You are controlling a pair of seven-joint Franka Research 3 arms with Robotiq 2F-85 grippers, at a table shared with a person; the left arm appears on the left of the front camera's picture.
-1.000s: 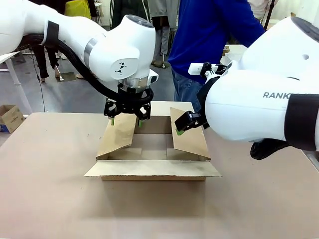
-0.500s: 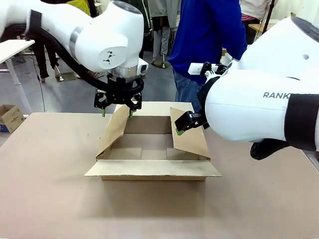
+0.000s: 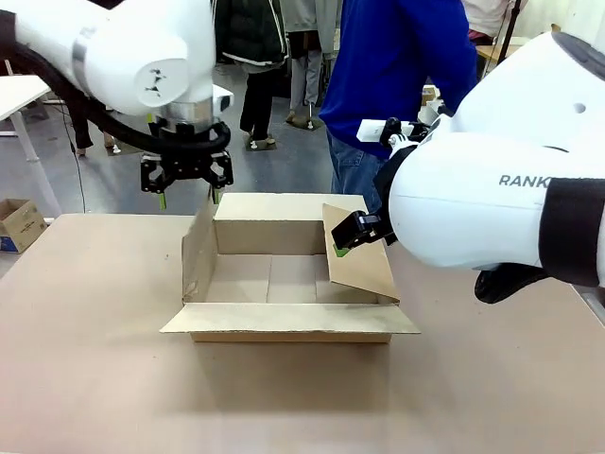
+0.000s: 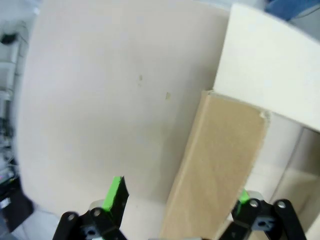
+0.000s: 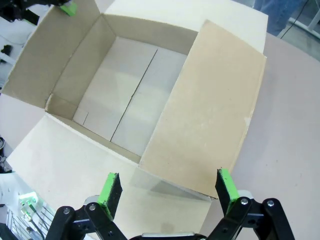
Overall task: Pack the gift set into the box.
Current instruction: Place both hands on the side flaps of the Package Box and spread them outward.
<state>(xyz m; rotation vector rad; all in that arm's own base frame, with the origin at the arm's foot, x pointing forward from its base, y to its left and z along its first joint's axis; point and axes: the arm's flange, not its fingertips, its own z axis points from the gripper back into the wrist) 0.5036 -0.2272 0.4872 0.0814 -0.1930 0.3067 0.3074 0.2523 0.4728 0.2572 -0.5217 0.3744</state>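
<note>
swinging out toward 9 o'clock, the left tool (image 3: 189, 197) has been carried off the mouth of the box (image 3: 274, 236), and the left flap (image 3: 198, 253) is now stood nearly upright between its spread jaws. the right tool (image 3: 346, 241), also spread, is held unchanged astride the right flap (image 3: 364, 270) at 3 o'clock, which still leans inward. the box is set mid-counter (image 3: 95, 378) with nothing inside; the opening is judged half cleared.

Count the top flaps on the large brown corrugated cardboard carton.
4: near flap lying flat outward, left flap standing upright, right flap leaning inward, far flap at the back.
</note>
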